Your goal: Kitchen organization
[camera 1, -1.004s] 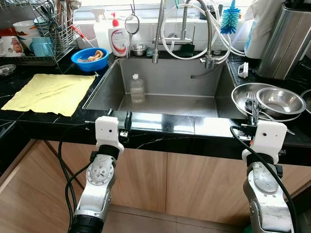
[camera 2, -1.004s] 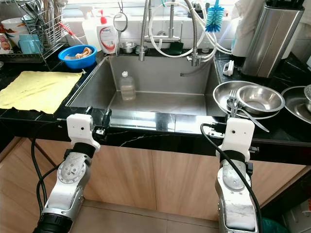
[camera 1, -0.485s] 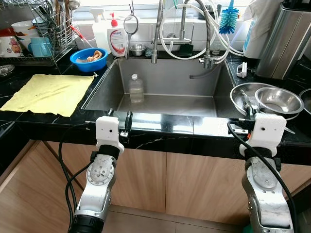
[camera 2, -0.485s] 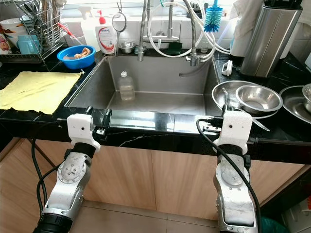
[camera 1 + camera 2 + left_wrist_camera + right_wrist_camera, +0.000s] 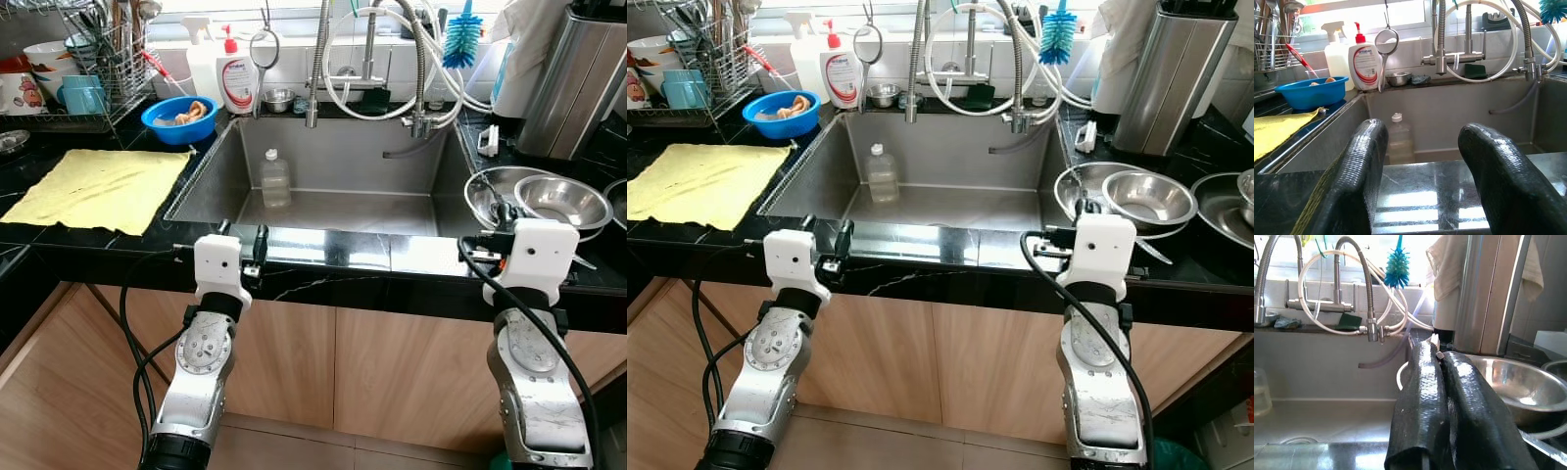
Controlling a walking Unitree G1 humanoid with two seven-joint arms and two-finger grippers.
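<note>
Your left gripper [image 5: 1420,181] was spread at the bench's front edge; your right gripper [image 5: 1447,406] pinched a fork [image 5: 1434,341] beside the bowls [image 5: 549,201]; most tidying remained.

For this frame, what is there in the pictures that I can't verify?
- Right tool: a thin metal tip shows between its shut fingers in the right wrist view; what it is can't be told.
- Fork by the steel bowls: hidden behind the right wrist in the eye views.
- Blue bowl: contents too small to name.
- Bottle in the sink: fill level unclear.
- Dish rack: cut off by the frame edge.
</note>
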